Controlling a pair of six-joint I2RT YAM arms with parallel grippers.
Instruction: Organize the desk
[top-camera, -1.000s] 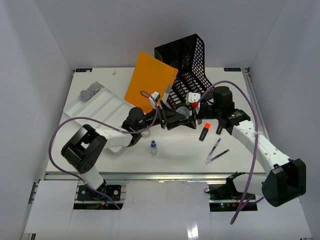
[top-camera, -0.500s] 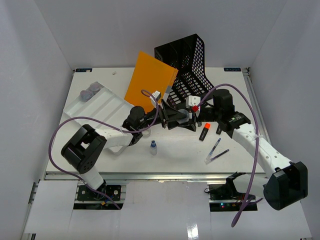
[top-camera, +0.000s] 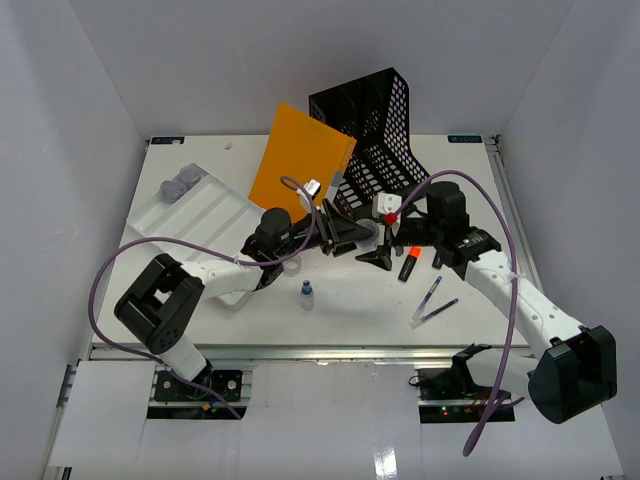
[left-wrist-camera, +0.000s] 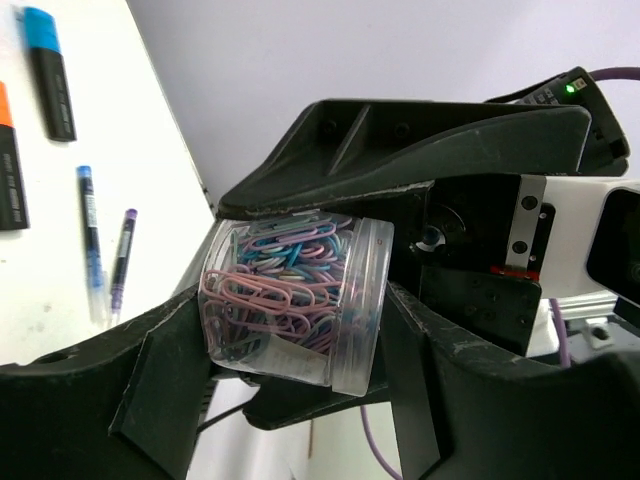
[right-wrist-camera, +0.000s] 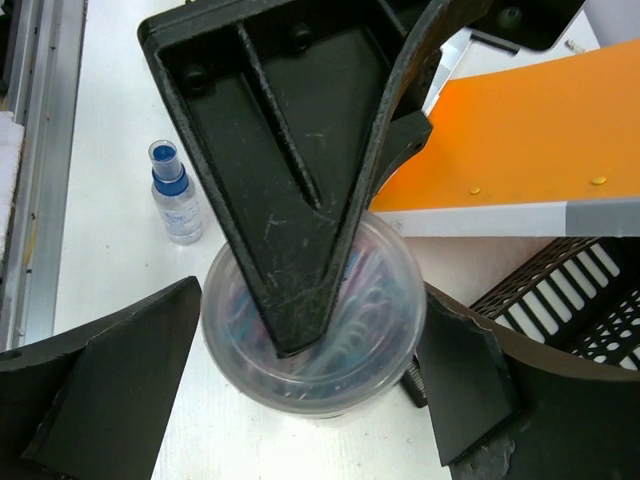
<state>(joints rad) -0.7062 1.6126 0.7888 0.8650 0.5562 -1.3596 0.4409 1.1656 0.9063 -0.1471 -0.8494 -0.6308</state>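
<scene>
A clear round jar of pastel paper clips (left-wrist-camera: 290, 300) hangs above the white desk (top-camera: 200, 320) at its middle. My left gripper (left-wrist-camera: 300, 325) is shut on it, one finger (right-wrist-camera: 290, 200) across the lid and the other against its base. My right gripper (right-wrist-camera: 312, 300) comes from the other side, and its fingers (right-wrist-camera: 130, 380) are spread open around the jar's round wall (right-wrist-camera: 310, 380). In the top view the two grippers meet, left (top-camera: 345, 232) and right (top-camera: 385, 247), and they mostly hide the jar.
An orange folder (top-camera: 300, 165) leans on a black mesh file rack (top-camera: 380, 120) at the back. A white compartmented tray (top-camera: 200, 210) lies at the back left. A small spray bottle (top-camera: 307, 296), an orange highlighter (top-camera: 408, 263) and two pens (top-camera: 432, 300) lie in front.
</scene>
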